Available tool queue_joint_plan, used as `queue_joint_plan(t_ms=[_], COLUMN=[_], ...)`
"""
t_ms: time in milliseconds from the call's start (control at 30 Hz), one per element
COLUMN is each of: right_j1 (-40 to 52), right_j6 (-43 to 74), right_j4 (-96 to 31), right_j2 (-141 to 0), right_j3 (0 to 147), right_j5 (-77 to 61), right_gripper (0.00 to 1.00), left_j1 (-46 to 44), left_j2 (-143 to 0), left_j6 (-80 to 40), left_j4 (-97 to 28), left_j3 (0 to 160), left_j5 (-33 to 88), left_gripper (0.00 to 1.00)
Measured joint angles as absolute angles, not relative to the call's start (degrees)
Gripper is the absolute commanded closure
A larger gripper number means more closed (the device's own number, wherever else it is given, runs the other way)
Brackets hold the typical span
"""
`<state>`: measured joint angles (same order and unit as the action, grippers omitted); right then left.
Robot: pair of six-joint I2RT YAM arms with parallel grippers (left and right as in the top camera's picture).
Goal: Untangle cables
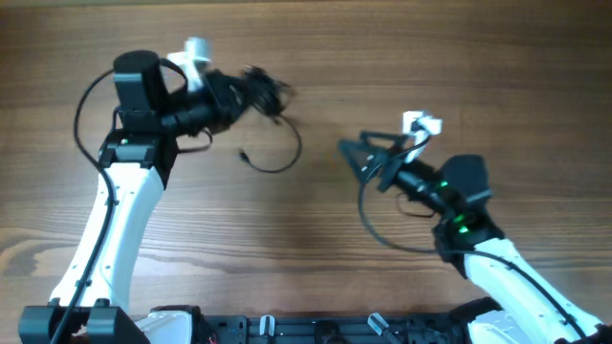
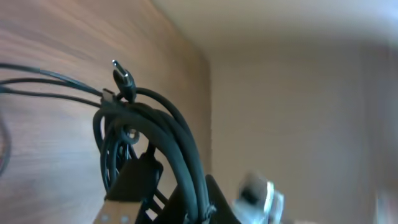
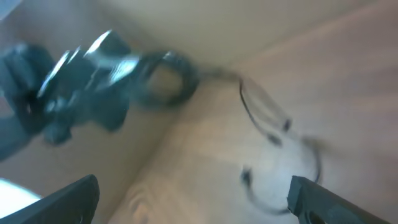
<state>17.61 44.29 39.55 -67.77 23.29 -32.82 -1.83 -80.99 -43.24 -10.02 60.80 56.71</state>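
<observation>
In the upper left of the overhead view the left gripper point(image 1: 241, 93) is clenching a knotted clump of the cables point(image 1: 266, 89) over the wooden table point(image 1: 478, 57). The clump is held clear of the wood. In the left wrist view the black strands are bunching over the closed jaws, and one silver-tipped plug point(image 2: 124, 77) is sticking up out of the bundle toward the upper left. One loop point(image 1: 284, 153) is trailing down from the clump toward the middle of the overhead frame and hanging over the wood, its small end curling back to the left. The right gripper point(image 1: 351, 159) is sitting right of centre, well apart from the clump, with its jaws released and spread wide, gripping nothing. Its two fingers point(image 3: 68, 199) are showing at the bottom corners of the blurred right wrist view, with the loop hanging between and beyond them.
</observation>
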Motion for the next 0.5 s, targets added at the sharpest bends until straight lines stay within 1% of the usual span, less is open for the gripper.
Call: queue_joint_plan(t_ms=[67, 233, 367, 433, 500], right_j1=[14.37, 7.09, -1.76, -4.86, -7.68], right_j6=[43.62, 38.81, 33.91, 31.46, 26.72], right_j4=[39.51, 39.72, 37.98, 33.71, 22.92], right_j2=[-67.81, -67.81, -68.16, -68.93, -70.28], right_j3=[23.27, 23.27, 25.21, 28.93, 37.19], right_j5=[-34.72, -46.0, -53.28, -54.61, -55.72], right_gripper=[0.03, 0.05, 0.05, 0.06, 0.05], left_j1=[-3.01, -6.42, -10.13, -11.46, -12.14], left_j2=[-80.99, -80.99, -81.87, -82.85, -83.83], left_j6=[-31.97, -16.23, -10.72, -9.69, -9.96], left_j4=[-13.19, -19.9, -21.23, -20.56, -20.78], left_j3=[60.82, 60.84, 60.84, 60.84, 60.86], left_j5=[64.84, 73.87, 76.18, 75.79, 71.68], left_gripper=[0.96, 0.96, 0.96, 0.96, 0.96])
